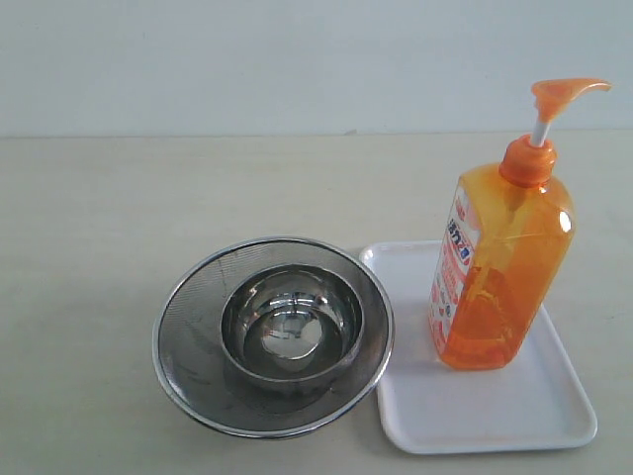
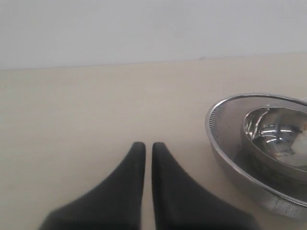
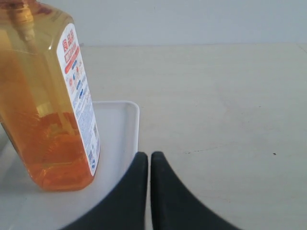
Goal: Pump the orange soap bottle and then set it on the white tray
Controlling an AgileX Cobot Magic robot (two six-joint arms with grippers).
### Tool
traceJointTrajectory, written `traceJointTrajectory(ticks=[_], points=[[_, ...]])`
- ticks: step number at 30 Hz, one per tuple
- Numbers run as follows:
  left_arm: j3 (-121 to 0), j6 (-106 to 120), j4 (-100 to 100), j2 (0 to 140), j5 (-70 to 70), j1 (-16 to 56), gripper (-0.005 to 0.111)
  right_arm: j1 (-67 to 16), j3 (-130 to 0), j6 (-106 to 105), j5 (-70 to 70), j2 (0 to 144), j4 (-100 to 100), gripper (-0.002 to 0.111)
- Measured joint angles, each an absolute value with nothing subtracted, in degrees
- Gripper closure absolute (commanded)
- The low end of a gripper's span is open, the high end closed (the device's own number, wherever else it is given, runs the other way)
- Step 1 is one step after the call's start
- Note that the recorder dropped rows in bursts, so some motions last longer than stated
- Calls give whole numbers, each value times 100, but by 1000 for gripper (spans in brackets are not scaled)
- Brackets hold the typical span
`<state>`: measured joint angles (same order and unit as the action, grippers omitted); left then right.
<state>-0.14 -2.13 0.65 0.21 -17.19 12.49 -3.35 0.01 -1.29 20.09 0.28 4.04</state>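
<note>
orange soap bottle [image 1: 499,267] is standing upright on white tray [image 1: 485,421], toward its far end | pump head [image 1: 566,95] is sitting raised on a white stem | white tray is lying flat on pale table [image 1: 99,247], just beside steel strainer [image 1: 188,341] | strainer rim is overlapping tray's left edge in view | smaller steel bowl [image 1: 292,322] is nesting inside strainer

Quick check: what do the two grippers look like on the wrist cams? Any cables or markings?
The left gripper and the right gripper look alike: two smooth black fingers each, broad at the base, curving inward and tapering to blunt rounded tips. No cables, markings or arm links show in any view.
</note>
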Motion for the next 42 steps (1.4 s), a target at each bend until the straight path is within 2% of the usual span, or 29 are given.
traceJointTrajectory(ticks=[12,42], points=[[-14,-121,65,21,-1740,13,102,-335,1,-129,1988,28,404,108],[-14,0,65,21,-1753,-60,102,-335,1,-109,1988,28,404,108]])
